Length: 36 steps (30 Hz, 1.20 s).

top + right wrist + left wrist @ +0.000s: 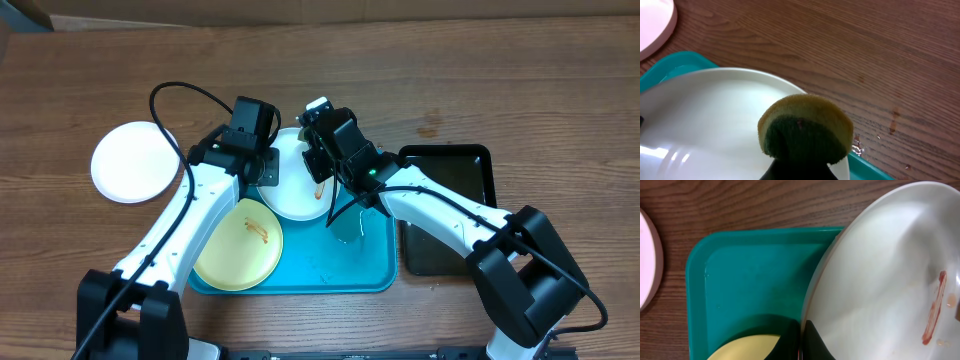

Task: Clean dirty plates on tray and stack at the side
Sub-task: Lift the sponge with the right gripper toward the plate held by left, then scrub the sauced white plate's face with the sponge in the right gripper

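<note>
Behind sponge [807, 125], white plate [710, 112] partly hidden, cut off bottom-left.

My bench [560, 80] is grained wood; the tray [740, 280] glossy plastic; the white plate [880, 280] smooth, shiny; my sponge [805, 125] rough.

Left arm [190, 215], right arm [440, 210] angled inward; fingers [815, 347] clamped both sides.

The left arm [205, 200] and right arm [430, 205] crowded the tray's [330, 270] far edge. Beside the yellow plate [238, 245], its near-right corner lay bare.
</note>
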### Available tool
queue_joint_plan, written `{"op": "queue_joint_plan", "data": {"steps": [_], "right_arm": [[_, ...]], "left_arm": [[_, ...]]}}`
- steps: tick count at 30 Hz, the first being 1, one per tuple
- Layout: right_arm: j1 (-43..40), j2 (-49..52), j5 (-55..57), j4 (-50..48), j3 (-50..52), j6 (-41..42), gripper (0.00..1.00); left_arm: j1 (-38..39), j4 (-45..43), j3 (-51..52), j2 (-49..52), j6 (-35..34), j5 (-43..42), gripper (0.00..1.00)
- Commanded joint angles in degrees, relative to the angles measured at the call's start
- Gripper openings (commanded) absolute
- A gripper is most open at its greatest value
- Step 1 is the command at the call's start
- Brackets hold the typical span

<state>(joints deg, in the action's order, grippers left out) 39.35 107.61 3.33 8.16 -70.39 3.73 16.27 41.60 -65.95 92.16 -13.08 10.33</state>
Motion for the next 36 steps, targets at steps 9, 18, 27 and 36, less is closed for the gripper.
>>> {"op": "queue_joint_plan", "data": {"steps": [9, 18, 27, 36], "right_arm": [[-4.5, -0.7, -3.9, 0.0, -1.5, 5.5, 0.04], [-6.0, 2.2, -10.3, -0.9, -1.2, 7.2, 0.04], [-4.8, 7.4, -10.2, -4.7, -1.2, 10.3, 0.04], [-5.0, 7.8, -7.2, -10.2, -1.2, 15.9, 0.04]], "left_arm": [[-0.2, -0.4, -0.7, 5.3, 0.9, 1.2, 0.04], [-0.2, -2.7, -0.7, 5.3, 0.9, 1.5, 0.04], [-0.2, -4.4, -0.7, 5.3, 0.9, 1.9, 0.04], [-0.2, -4.3, -0.7, 5.3, 0.9, 1.9, 0.04]]}}
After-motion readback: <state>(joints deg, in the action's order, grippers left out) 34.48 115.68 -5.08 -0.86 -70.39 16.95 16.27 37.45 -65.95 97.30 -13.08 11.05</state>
